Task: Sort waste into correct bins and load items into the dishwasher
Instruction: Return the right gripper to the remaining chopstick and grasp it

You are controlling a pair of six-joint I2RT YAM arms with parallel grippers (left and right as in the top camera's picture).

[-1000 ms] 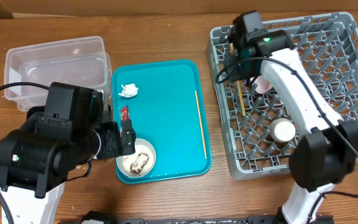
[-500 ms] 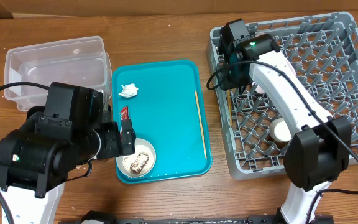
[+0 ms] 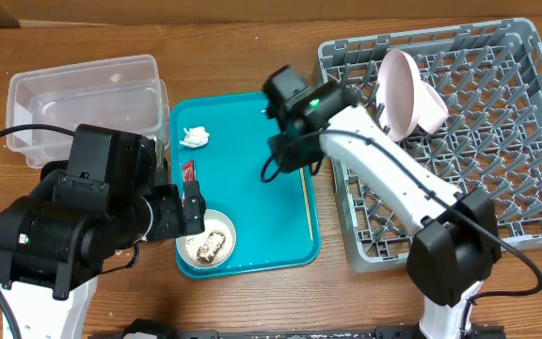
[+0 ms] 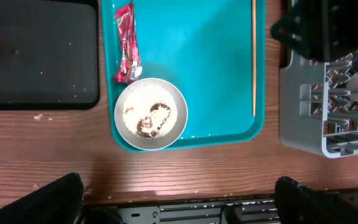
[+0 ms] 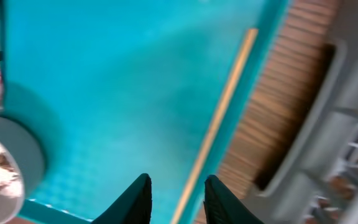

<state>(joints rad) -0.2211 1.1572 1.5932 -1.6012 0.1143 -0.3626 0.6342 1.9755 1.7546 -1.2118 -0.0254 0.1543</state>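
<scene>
Right tool point(image 5: 178, 182) above chopstick point(image 5: 219, 118) — wrapper point(image 4: 127, 43), bowl point(image 4: 126, 93) (food scraps point(image 4: 155, 118)) well apart.

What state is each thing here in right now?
plate, standing on edge in the dish rack
bowl, on the teal tray, food scraps inside
red wrapper, flat on tray, beside bowl
tissue, crumpled on tray
chopstick, lying on tray
clear tub, looks empty
right gripper, open above chopstick
left gripper, open

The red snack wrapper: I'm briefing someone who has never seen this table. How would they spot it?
Find the teal tray in the middle of the table. Along its left edge the red snack wrapper lies between a crumpled white tissue and a white bowl of food scraps. It is the only narrow red thing.
</scene>
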